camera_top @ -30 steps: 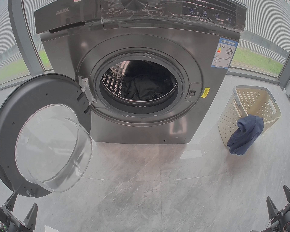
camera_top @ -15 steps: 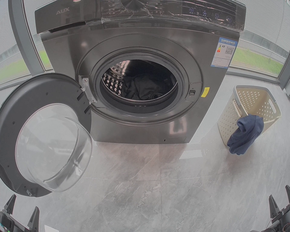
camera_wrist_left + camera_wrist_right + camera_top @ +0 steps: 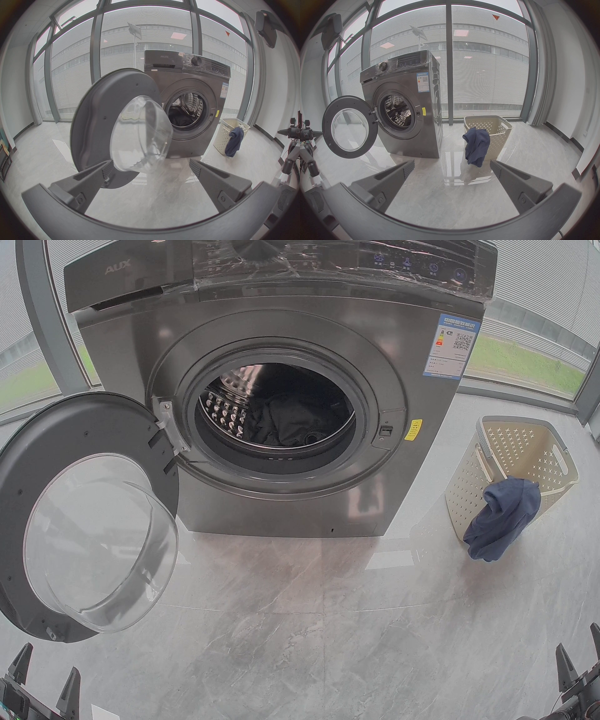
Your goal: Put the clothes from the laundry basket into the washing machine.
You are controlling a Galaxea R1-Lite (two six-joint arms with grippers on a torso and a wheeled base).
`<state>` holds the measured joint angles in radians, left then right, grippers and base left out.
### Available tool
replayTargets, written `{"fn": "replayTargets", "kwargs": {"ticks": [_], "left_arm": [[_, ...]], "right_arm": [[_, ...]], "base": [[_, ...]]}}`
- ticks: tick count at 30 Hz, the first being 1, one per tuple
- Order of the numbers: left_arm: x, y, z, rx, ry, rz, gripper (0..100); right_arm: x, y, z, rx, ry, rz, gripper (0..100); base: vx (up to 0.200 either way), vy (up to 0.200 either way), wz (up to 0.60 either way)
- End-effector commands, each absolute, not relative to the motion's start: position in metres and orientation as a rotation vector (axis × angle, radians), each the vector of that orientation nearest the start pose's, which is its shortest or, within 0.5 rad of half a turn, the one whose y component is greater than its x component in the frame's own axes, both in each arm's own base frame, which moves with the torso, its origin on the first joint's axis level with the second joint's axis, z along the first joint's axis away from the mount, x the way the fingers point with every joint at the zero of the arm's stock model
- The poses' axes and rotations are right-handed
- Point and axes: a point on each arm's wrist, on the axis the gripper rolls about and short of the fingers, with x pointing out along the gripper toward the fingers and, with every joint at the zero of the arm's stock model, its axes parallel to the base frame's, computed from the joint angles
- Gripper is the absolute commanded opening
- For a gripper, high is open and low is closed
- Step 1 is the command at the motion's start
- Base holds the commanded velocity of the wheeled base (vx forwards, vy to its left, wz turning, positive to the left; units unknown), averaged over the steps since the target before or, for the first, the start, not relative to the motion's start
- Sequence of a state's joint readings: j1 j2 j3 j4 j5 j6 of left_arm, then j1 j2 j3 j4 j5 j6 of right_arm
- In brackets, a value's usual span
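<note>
The grey washing machine (image 3: 275, 321) stands ahead with its round door (image 3: 81, 515) swung wide to the left. Dark clothes (image 3: 290, 421) lie inside the drum. To the machine's right a cream laundry basket (image 3: 550, 440) sits on the floor, and a blue garment (image 3: 500, 518) hangs over its front rim. My left gripper (image 3: 44, 674) is open at the bottom left, low and near the door's lower edge. At the bottom right my right gripper (image 3: 581, 655) is open too, well short of the basket. In the right wrist view the blue garment (image 3: 476, 145) and basket (image 3: 500, 128) lie ahead between the fingers.
Grey marble-look floor (image 3: 325, 627) stretches between me and the machine. Tall windows (image 3: 487, 62) run behind the machine and basket. The open door takes up the left side of the floor space.
The head view has shifted slightly, so machine and basket sit a little further left in the picture. The left gripper sits a little lower in the picture than a second ago; nothing was gripped.
</note>
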<state>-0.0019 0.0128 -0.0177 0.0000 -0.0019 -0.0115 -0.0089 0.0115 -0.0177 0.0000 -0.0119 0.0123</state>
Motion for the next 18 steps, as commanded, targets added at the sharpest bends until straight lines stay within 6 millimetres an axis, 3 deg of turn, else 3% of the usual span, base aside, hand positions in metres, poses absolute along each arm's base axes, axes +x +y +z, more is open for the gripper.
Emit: {"fn": "replayTargets", "kwargs": {"ticks": [1,18], "left_arm": [[-0.0228,-0.0001,0.0759,-0.005,0.0,-0.009,100],[-0.0227,0.0001,0.076,-0.021,0.002,-0.006,100]], "right_arm": [[-0.0229,0.0,0.0759,0.012,-0.002,-0.02,100],[-0.0228,-0.0001,0.0755,0.012,0.0,-0.021,100]], "base": [[0.0,-0.2,0.0],[0.0,-0.2,0.0]]}}
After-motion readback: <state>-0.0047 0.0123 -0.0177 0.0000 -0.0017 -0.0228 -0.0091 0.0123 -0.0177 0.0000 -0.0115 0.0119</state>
